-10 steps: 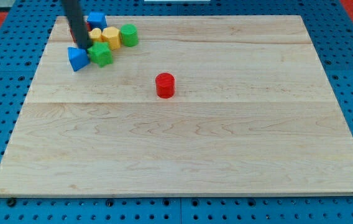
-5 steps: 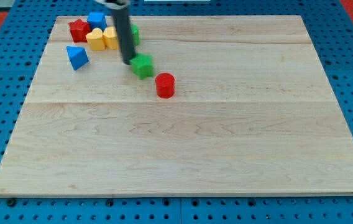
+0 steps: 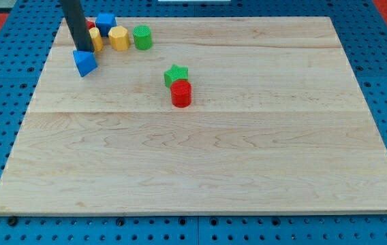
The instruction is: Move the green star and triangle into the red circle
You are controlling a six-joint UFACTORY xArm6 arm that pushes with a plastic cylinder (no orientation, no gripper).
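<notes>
Wooden board point(image 3: 248, 170) on blue pegboard: green star point(image 3: 176, 73) touching red circle point(image 3: 181, 93), seemingly delivered; my tip point(image 3: 83, 51), a bare rod without jaws, just above blue triangle point(image 3: 84, 63), apparently placed to push it there next

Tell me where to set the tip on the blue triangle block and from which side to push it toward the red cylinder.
Judging by the layout, contact the blue triangle on its face toward the view's upper left, since the red cylinder lies to its lower right, touching the green star. My tip sits just above the triangle, so shift it slightly left first. Push through the block's middle; its sloped faces may make it pivot.
</notes>
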